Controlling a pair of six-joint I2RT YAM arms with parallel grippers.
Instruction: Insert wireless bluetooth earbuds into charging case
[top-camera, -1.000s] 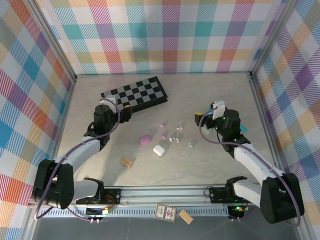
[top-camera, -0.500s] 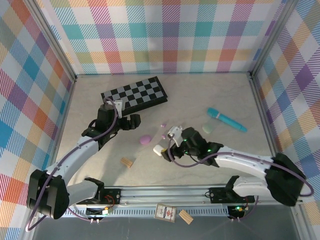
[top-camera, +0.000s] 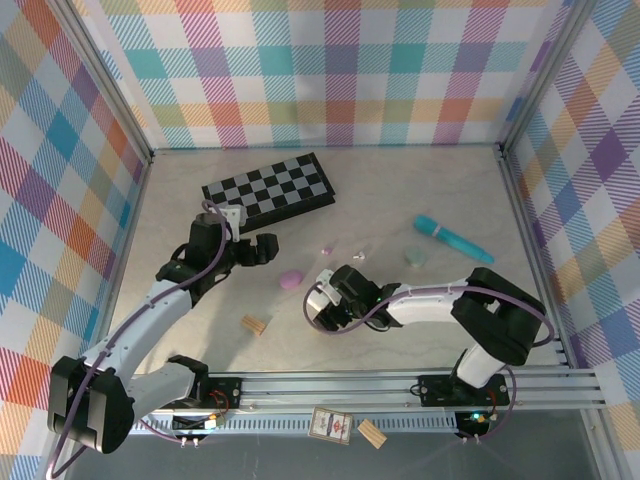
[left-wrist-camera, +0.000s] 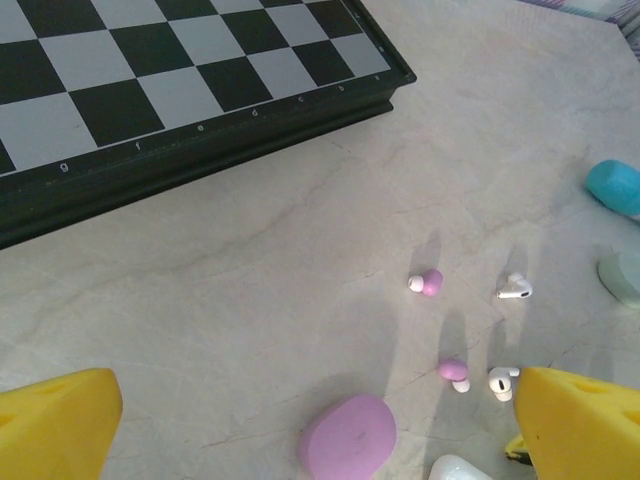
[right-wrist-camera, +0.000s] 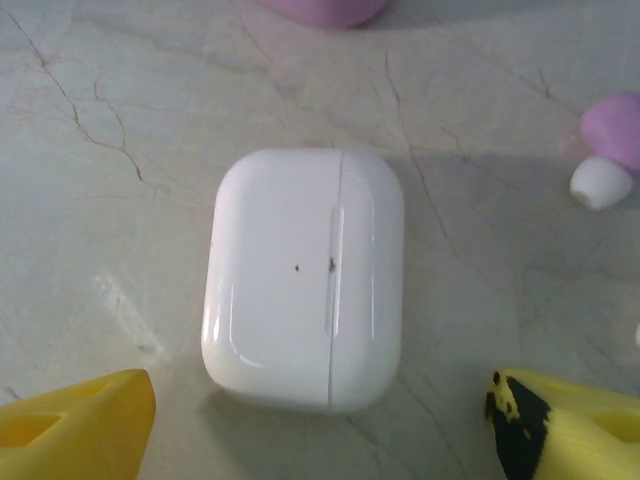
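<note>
While left tool (left-wrist-camera: 318, 388) and right tool (right-wrist-camera: 320, 390) gape empty, two purple earbuds (left-wrist-camera: 430, 283) (left-wrist-camera: 453, 372), two white earbuds (left-wrist-camera: 515, 291) (left-wrist-camera: 500, 381) lie loose.

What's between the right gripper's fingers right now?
The white case, lid shut, lies flat on the table inside the open right gripper, clear of both fingertips; the right wrist view shows it.

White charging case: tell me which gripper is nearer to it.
Right. The right gripper is poised just above the white charging case, a finger on either side; the left gripper sits farther back-left, beyond the purple case.
</note>
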